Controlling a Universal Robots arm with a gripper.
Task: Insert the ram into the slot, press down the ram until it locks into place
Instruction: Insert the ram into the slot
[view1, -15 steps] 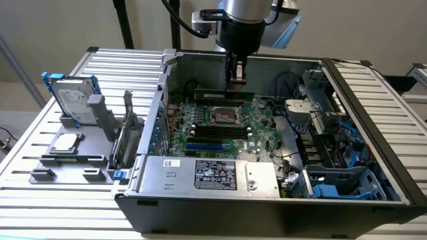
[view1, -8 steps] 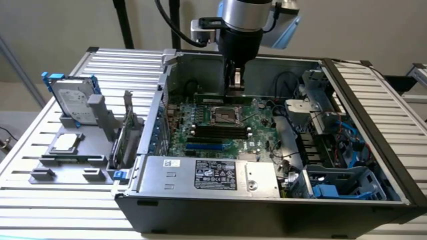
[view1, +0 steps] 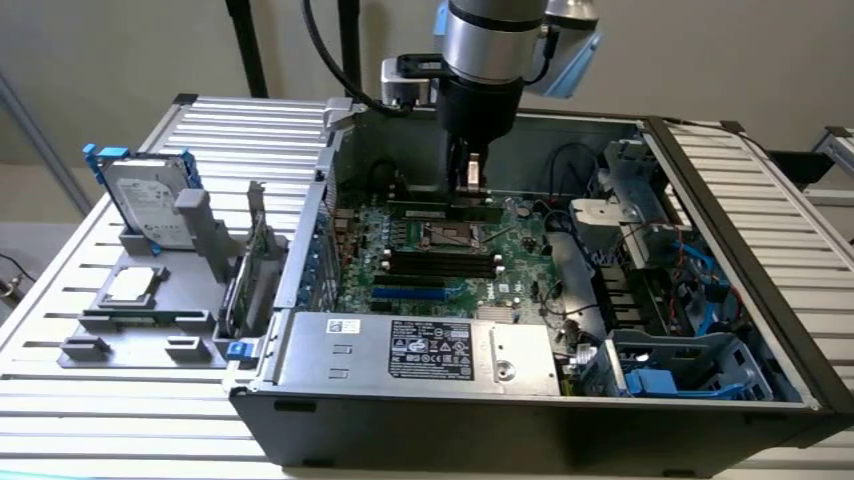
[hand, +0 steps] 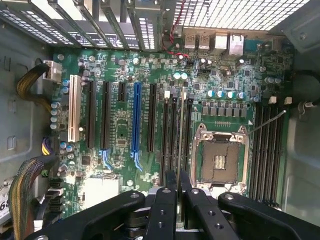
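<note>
My gripper (view1: 470, 188) reaches down into the open computer case (view1: 534, 420) and is shut on the ram (view1: 447, 209), a thin green stick held level above the motherboard (view1: 521, 270). In the wrist view the ram (hand: 179, 130) appears edge-on between my black fingers (hand: 165, 210), with the gripper (hand: 177, 176) clamped on its near end. It runs parallel to the bank of long black slots (hand: 165, 135) beside the CPU socket and lines up over them. I cannot tell whether its lower edge touches a slot. In the exterior view the black slots (view1: 434, 262) lie in front of the socket.
The square metal-framed CPU socket (hand: 220, 160) sits next to the slots, and more black slots (hand: 265, 150) lie beyond it. A long blue connector (hand: 135, 120), cable bundles (hand: 22, 190), the power supply (view1: 414, 345) and a drive cage (view1: 667, 290) crowd the case. A hard drive (view1: 140, 200) stands outside.
</note>
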